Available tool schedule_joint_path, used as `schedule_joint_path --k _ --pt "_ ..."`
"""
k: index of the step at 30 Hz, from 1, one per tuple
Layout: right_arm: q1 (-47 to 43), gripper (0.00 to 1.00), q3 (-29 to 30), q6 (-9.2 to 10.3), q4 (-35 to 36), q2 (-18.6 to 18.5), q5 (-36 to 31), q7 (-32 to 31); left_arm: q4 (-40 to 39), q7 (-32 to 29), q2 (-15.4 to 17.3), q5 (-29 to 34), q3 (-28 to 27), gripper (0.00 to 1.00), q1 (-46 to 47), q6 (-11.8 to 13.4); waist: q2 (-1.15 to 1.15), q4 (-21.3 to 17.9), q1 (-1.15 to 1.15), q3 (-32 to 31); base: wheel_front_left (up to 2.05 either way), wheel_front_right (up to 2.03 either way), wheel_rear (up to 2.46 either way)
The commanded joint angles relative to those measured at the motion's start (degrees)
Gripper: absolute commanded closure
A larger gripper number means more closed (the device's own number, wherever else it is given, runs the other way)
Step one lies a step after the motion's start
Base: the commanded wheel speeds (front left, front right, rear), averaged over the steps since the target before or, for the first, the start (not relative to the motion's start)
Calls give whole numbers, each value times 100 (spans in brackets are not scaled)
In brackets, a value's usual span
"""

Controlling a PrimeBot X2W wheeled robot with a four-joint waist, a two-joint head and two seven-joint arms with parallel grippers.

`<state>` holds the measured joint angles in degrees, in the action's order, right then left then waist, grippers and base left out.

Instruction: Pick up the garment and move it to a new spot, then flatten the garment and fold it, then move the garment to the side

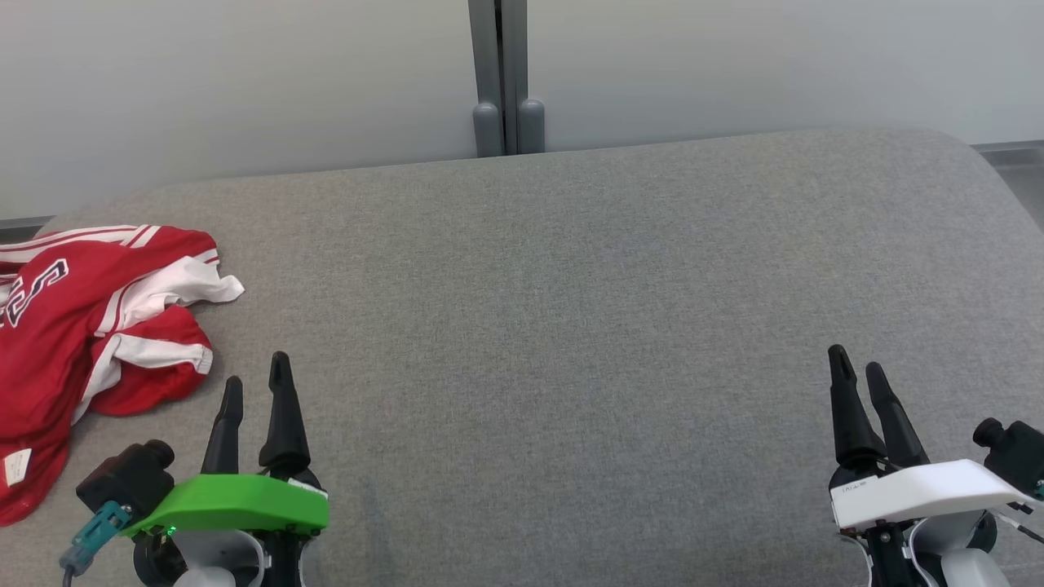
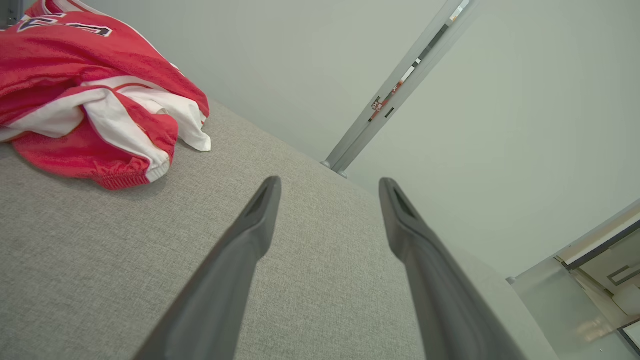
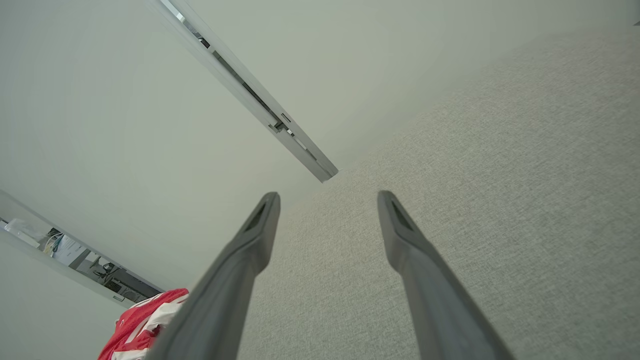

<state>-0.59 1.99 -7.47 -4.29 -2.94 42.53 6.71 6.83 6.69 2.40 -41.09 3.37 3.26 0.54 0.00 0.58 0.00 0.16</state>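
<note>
You see a crumpled red and white garment (image 1: 73,342) lying at the left edge of the grey padded bench (image 1: 571,326). Your left tool (image 1: 257,371) hovers just beside it, fingers spread, empty. Your right tool (image 1: 855,360), also spread and empty, is well apart at the near right.

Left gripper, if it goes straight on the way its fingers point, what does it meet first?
Probably the grey cushion top near its far edge, then the pale wall; depth is unclear. The open left gripper points past the red garment, which lies off to its left.
</note>
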Motion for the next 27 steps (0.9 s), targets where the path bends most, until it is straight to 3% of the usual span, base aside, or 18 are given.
schedule_joint_path --k 1,27 --pt "18 0 -13 -2 97 -40 -166 62 -65 61 42 212 17 0 20 32 0 0 0 1 0 0 0" --pt "-127 0 -129 -2 173 -64 -1944 436 119 434 63 1951 283 0 12 183 0 48 0 -24 0 0 0"
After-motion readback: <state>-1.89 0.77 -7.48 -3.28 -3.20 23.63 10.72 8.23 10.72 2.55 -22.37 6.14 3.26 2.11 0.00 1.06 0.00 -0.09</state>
